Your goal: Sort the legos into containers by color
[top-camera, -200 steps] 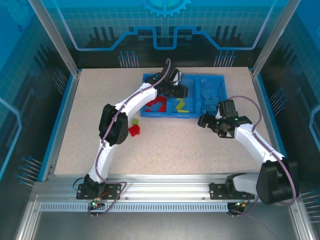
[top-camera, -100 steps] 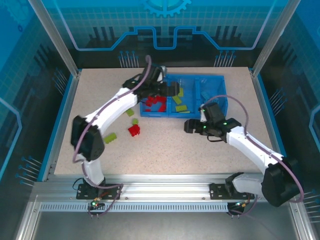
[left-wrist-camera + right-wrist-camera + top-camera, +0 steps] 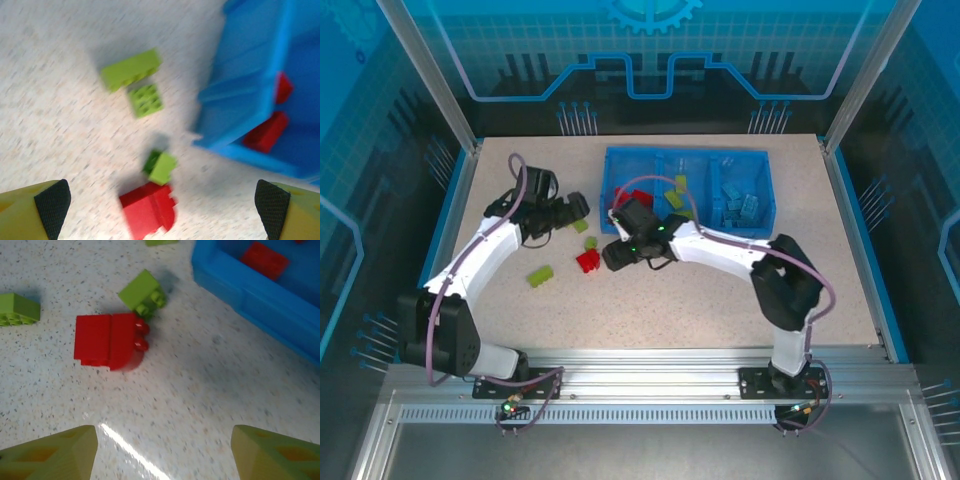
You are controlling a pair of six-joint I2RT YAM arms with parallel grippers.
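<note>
A red lego (image 3: pixel 588 261) lies on the table just in front of the blue tray (image 3: pixel 686 156), with a small yellow-green lego (image 3: pixel 590 241) right behind it. My left gripper (image 3: pixel 567 212) hovers open to the upper left of them; its view shows the red lego (image 3: pixel 149 210), the small green one (image 3: pixel 161 167) and two more green legos (image 3: pixel 131 70). My right gripper (image 3: pixel 616 252) is open, just right of the red lego (image 3: pixel 109 341). Its fingertips (image 3: pixel 50 455) hold nothing. The containers hold red (image 3: pixel 638 198), yellow-green (image 3: pixel 675 195) and blue legos (image 3: pixel 740 200).
Another yellow-green lego (image 3: pixel 540 275) lies alone left of the red one. The tray's near wall (image 3: pixel 255 295) stands close behind my right gripper (image 3: pixel 165 455). My right arm reaches across the middle of the table, near the left one. Blue rails edge the table.
My left arm swung from over the tray back to the left and its jaws opened wide. My right arm swept left from beside the tray to the red lego.
</note>
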